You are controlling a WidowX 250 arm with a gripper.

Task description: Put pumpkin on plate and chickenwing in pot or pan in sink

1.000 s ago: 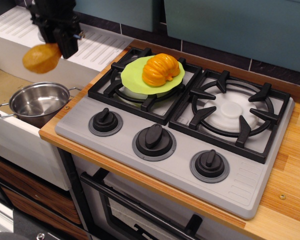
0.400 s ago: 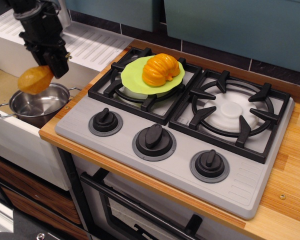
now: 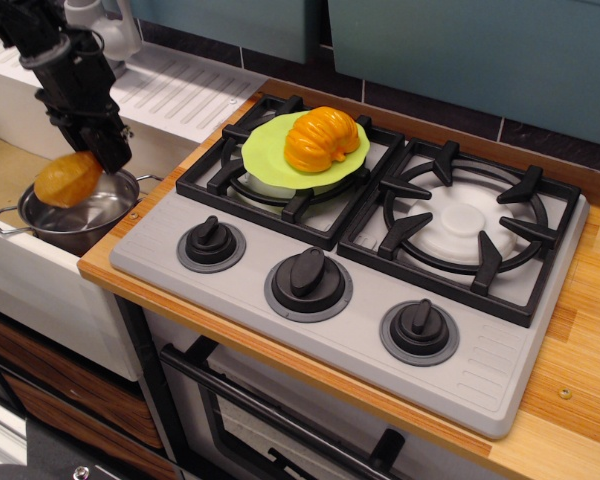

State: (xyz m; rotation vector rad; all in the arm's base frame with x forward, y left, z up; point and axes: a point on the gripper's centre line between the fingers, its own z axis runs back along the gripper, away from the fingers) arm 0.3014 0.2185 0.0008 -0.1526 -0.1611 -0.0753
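Over the sink (image 3: 5,170), the gripper (image 3: 102,152) clamps one chickenwing (image 3: 68,178) just above the single pot (image 3: 80,212). One pumpkin (image 3: 321,139) sits on one plate (image 3: 265,150) atop the left of two burners (image 3: 465,232), behind three knobs (image 3: 308,273).

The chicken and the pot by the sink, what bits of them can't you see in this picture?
1. The chickenwing: its thin bone end is hidden inside the black hand, in the only view.
2. The pot: the chickenwing covers part of its inside, so whether they touch cannot be told.
3. The sink: cut off by the left edge.
4. The hand's fingers are too dark to tell apart.
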